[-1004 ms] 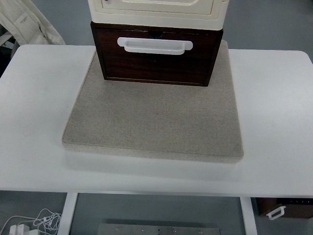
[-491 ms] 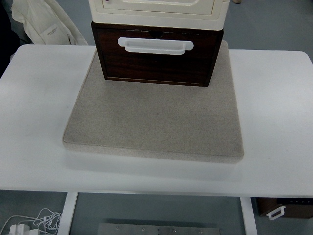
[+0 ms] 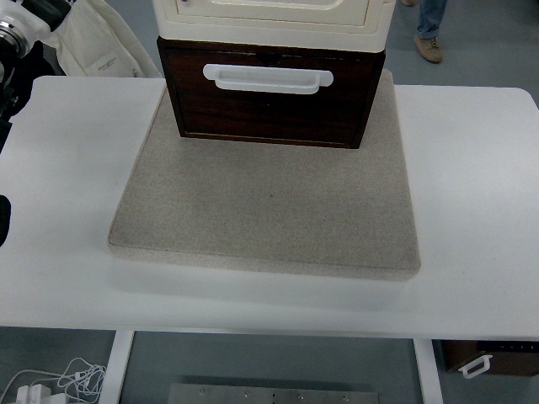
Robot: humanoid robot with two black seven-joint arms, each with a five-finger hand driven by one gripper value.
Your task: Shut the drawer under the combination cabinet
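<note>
Changes since earlier frames: a person's leg in blue jeans and a tan shoe (image 3: 429,48) is now showing at the top right; white and black machinery (image 3: 18,34) is now entering at the top left; a small dark shape (image 3: 3,220) is now poking in at the left edge.
Left arm: its white and black machinery is showing at the top left, with that dark sliver at the left edge over the white table (image 3: 472,194); whether the sliver belongs to the left hand, and how any fingers are set, I cannot tell.
Right arm: nothing of it is coming into view.
Table and pad: the white table is carrying a large square grey stone-like slab (image 3: 269,210), lying flat at the middle.
Cabinet: the cream plastic upper cabinet unit (image 3: 274,18) is being cut off by the top edge.
Drawer: the dark brown wooden drawer (image 3: 269,105) with a white plastic handle (image 3: 268,78) is sitting under the cream unit at the slab's far edge, its front flush with the unit above.
Surroundings: a pale cloth bag (image 3: 97,46) is hanging behind the table's far left corner; white cables (image 3: 59,380) are lying on the floor at the lower left; another dark box with a white handle (image 3: 488,358) is sitting below the table at the lower right.
</note>
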